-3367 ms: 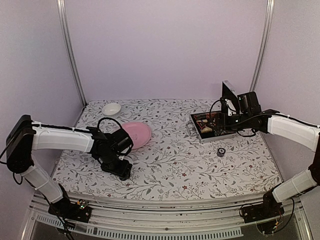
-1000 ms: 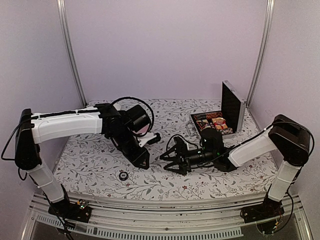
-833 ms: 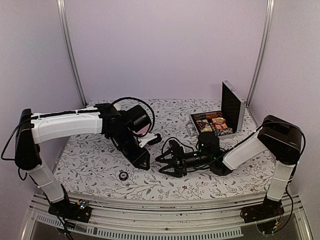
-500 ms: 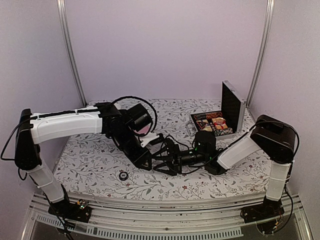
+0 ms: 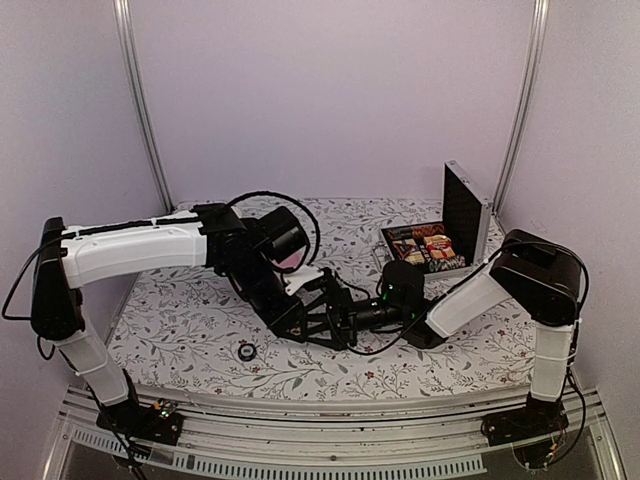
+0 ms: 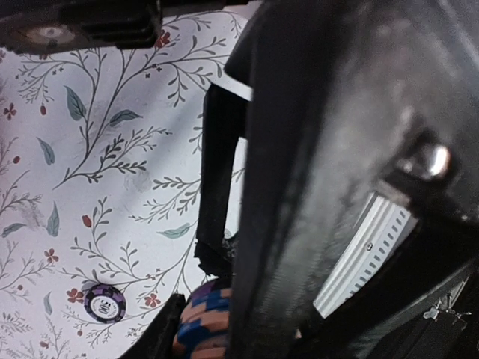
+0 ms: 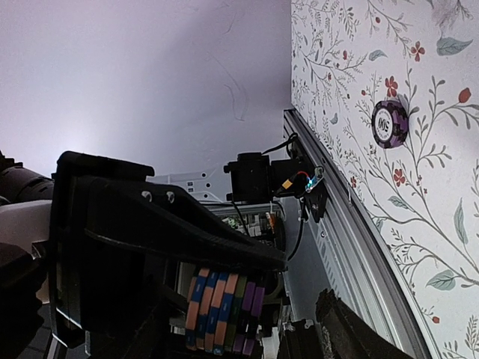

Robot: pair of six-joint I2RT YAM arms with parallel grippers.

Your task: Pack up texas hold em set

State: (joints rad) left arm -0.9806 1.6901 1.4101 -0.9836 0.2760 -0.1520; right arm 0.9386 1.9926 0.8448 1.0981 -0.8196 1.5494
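Note:
My left gripper [image 5: 297, 318] is shut on a stack of orange, blue, green and purple poker chips [image 6: 205, 323], held above the table. The stack also shows in the right wrist view [image 7: 221, 308]. My right gripper [image 5: 320, 322] is raised over the table, open, with a finger on each side of that stack and of the left fingers. A short stack of purple chips [image 5: 245, 351] lies flat on the table near the front, also in both wrist views [image 6: 104, 303] [image 7: 389, 123]. The silver case [image 5: 428, 248] stands open at the back right, lid [image 5: 465, 212] upright, decks and chips inside.
The pink plate [image 5: 296, 259] is mostly hidden behind my left arm. The table's front rail [image 5: 330, 415] and the left arm's base [image 7: 269, 179] are close by. The two arms crowd the table's middle.
My right gripper has slid left along the table until its open fingers reach my left gripper and the chip stack. The left arm has moved up.

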